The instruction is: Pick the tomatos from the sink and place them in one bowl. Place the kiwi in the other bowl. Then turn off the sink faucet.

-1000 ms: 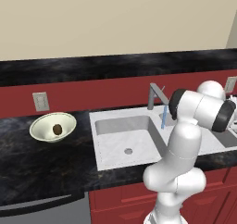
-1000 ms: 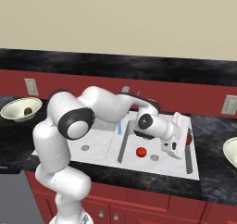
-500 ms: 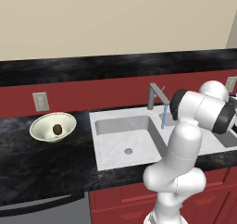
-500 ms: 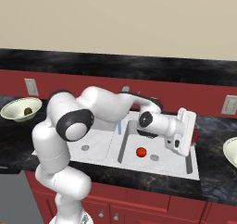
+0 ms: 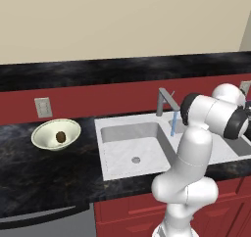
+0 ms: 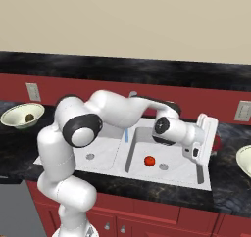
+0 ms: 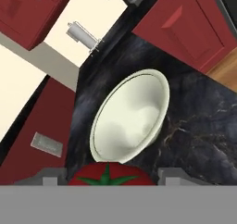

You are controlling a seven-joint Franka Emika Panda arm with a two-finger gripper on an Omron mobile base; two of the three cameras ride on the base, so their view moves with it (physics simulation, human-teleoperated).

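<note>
Over the black counter, the outstretched arm's gripper clutches a tomato near a bowl.

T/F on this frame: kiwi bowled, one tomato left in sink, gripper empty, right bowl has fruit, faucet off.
1. The kiwi lies in the left bowl. True.
2. One tomato sits in the sink. True.
3. The gripper is empty. False: a second tomato sits between its fingertips.
4. The bowl ahead of the gripper holds fruit. False: nothing is in it.
5. The faucet is off. False: a blue stream falls from the spout.
</note>
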